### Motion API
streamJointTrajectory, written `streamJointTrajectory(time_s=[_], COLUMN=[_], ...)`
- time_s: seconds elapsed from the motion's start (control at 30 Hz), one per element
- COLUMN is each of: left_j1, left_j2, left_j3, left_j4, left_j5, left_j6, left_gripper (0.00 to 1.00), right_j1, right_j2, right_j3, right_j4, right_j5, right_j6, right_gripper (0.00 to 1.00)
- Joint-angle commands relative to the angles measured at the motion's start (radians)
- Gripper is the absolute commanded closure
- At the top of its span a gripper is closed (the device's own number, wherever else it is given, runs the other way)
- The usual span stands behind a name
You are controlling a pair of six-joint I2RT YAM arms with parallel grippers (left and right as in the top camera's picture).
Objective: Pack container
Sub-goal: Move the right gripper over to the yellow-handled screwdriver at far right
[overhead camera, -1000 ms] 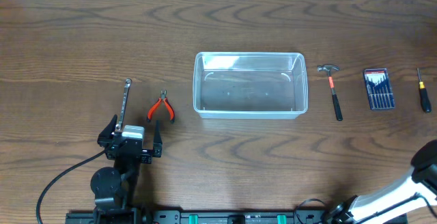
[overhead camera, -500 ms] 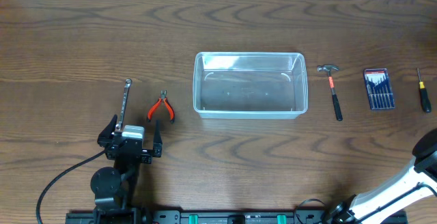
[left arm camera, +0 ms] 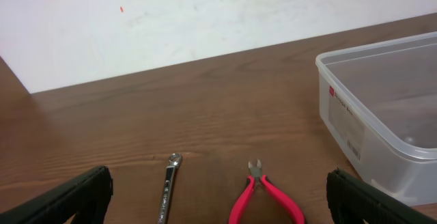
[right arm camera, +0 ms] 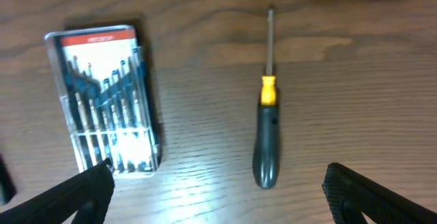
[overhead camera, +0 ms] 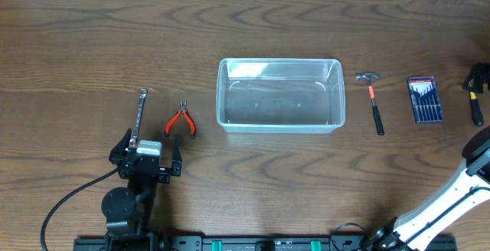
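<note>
Container [overhead camera: 279, 96] of clear plastic stood at the middle of the overhead frame on the wooden surface [overhead camera: 253, 29], its long side running left to right. Just right of the container lay a hammer [overhead camera: 374, 102] with an orange neck. Further right lay a blue screwdriver case [overhead camera: 423, 99], then a screwdriver [overhead camera: 476, 112] at the right edge. Left of the container lay red pliers [overhead camera: 181, 121], and beside them a wrench [overhead camera: 138, 115].

The left hand [overhead camera: 150, 148] was at the lower left, below the wrench and pliers, its fingers spread wide and holding nothing. The right hand [overhead camera: 476, 79] was at the right edge, over the upper end of the screwdriver. In the right wrist view its fingers [right arm camera: 68, 197] were far apart and held nothing.
</note>
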Motion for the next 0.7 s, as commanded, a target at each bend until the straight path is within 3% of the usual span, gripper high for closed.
streamJointTrajectory(time_s=[0.0,0.2,0.67], left_j1=[0.004,0.004,0.004], left_j2=[-0.006,-0.006,-0.006], left_j3=[-0.029,-0.029,-0.029], left_j4=[-0.008,-0.008,-0.008], left_j5=[-0.005,-0.005,-0.005], left_j6=[0.009,0.009,0.009], left_gripper=[0.02,0.02,0.02], right_j1=[0.007,0.006,0.02], right_j2=[0.011,0.046,0.073], right_j3=[0.037,0.037,0.037], right_j4=[-0.023,0.005,0.012], right_j5=[-0.034,0.086,0.155], right_j6=[-0.07,-0.008,0.02], right_gripper=[0.01,0.01,0.01])
